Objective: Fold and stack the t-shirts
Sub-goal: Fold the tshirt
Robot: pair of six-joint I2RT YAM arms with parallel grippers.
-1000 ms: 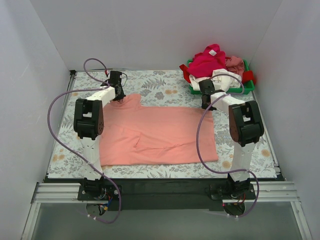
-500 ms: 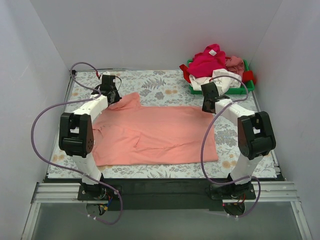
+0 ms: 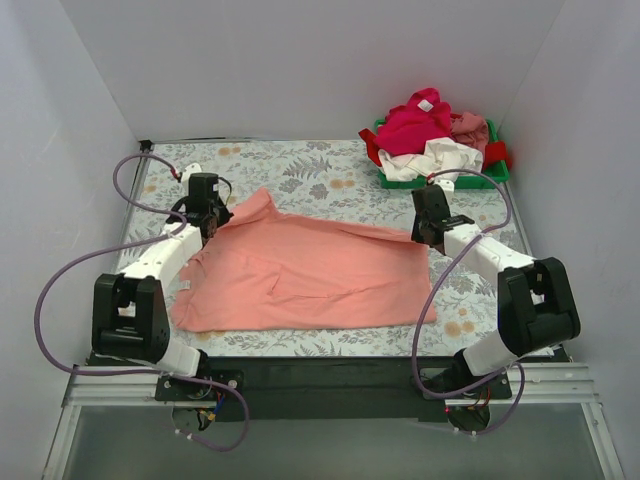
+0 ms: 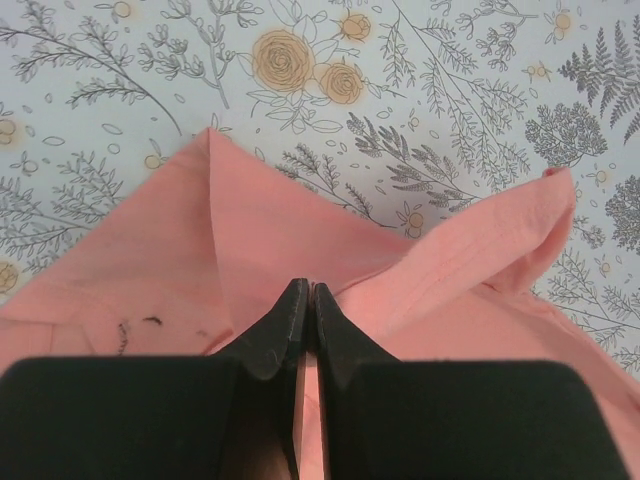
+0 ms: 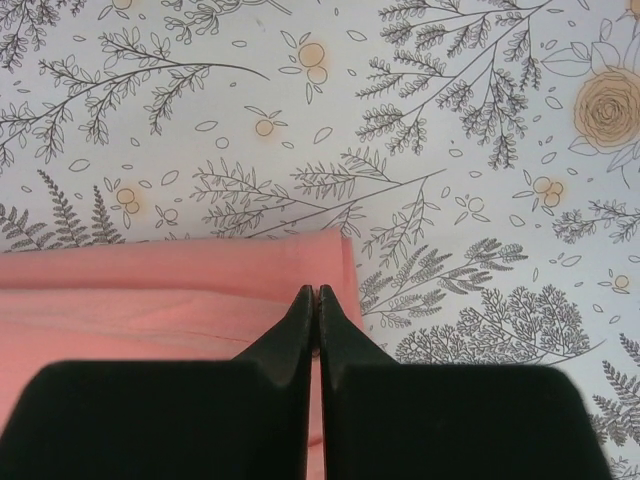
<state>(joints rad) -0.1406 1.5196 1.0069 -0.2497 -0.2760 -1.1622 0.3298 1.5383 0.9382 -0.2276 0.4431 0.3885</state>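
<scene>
Plain white walls around a floral-patterned table, soft even light.

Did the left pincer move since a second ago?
Yes. The left pincer, shut on the salmon-pink t-shirt, has drawn nearer, away from the table's far edge.

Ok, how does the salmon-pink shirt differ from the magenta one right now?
The salmon-pink shirt lies spread mostly flat on the table; the magenta shirt sits crumpled atop the pile in the green tray. The salmon-pink shirt is pinched at its far edge by the left gripper and right gripper, both shut on it; the magenta shirt is untouched. Both are plain-coloured cloth.
</scene>
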